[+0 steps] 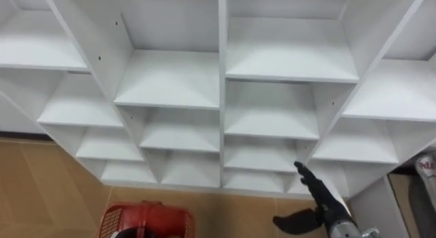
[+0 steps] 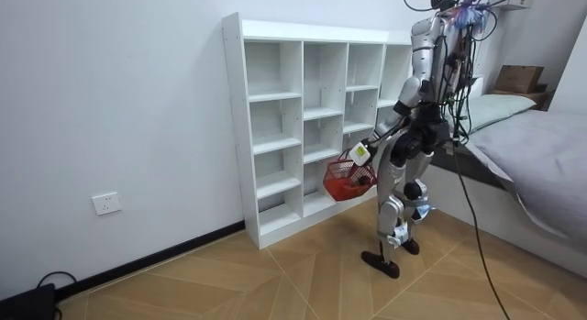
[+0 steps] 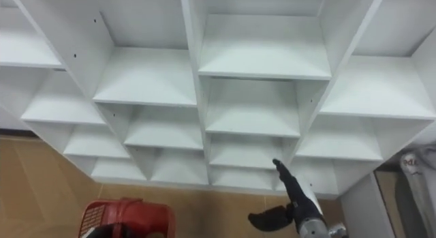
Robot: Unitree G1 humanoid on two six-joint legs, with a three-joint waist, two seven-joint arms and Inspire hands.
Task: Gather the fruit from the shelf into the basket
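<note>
Stance: the robot stands upright on the wood floor, facing the closet (image 2: 312,127), close before its right-hand columns.
Closet: white open shelving; every compartment that shows in the eye views and the room view holds nothing, and no fruit shows on any shelf.
Basket: a red basket (image 1: 146,219) hangs low at the robot's left side, in front of the bottom shelves; its contents cannot be made out.
Left hand: closed on the basket's handle (image 2: 359,153), holding it up.
Right hand: raised before the lower shelves (image 1: 315,197), fingers straight, thumb spread wide, holding nothing.
Step, as a judgement: bare shelves with the basket in hand fit either a search for fruit or a finished collection.
Next move: settle first whether fruit lies in the basket or on a hidden shelf.
</note>
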